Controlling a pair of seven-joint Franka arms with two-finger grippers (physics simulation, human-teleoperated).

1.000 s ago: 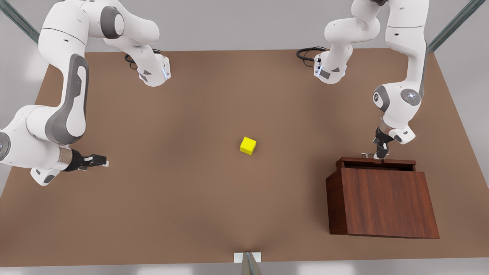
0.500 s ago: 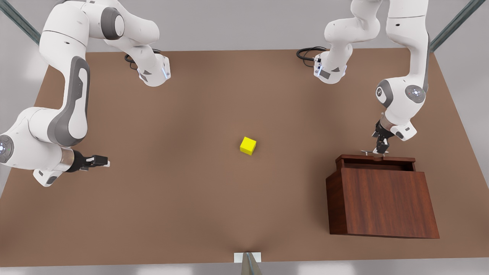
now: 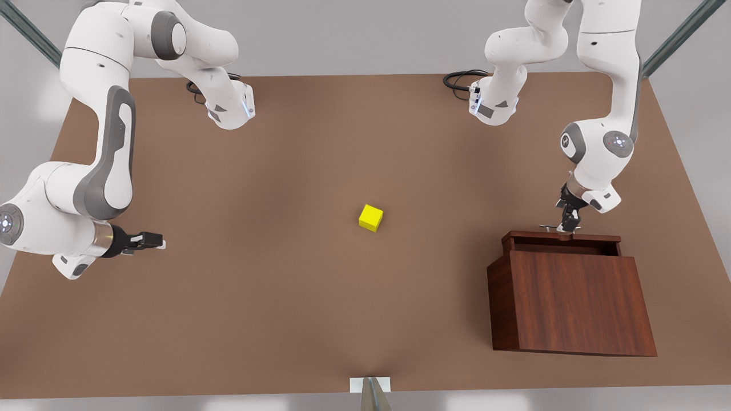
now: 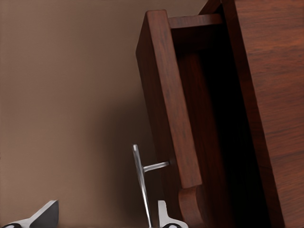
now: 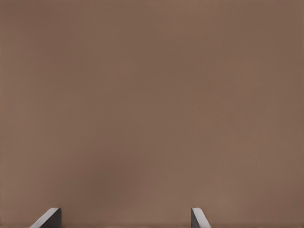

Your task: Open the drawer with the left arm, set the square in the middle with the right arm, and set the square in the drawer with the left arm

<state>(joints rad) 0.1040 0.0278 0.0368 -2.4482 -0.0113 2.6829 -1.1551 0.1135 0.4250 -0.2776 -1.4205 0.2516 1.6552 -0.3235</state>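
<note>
From where I stand, the left end effector (image 3: 567,226) is down at the silver bar handle (image 3: 553,228) of the drawer (image 3: 562,242), on the front view's right. In the left wrist view its fingers (image 4: 166,219) are spread wide, one on each side of the handle (image 4: 141,185) with a clear gap, so it grips nothing. The drawer (image 4: 173,114) is pulled out a little from the wooden cabinet (image 3: 571,299), showing a dark slot behind its front panel.

The square (image 3: 371,217) sits alone on the middle of the brown bench (image 3: 285,319), well apart from both arms and from the cabinet, with nothing between it and either end effector.

The right end effector (image 3: 159,242) waits low over the bench at the front view's left, pointing toward the square. Its fingertips (image 5: 48,217) are apart over bare bench and hold nothing.
</note>
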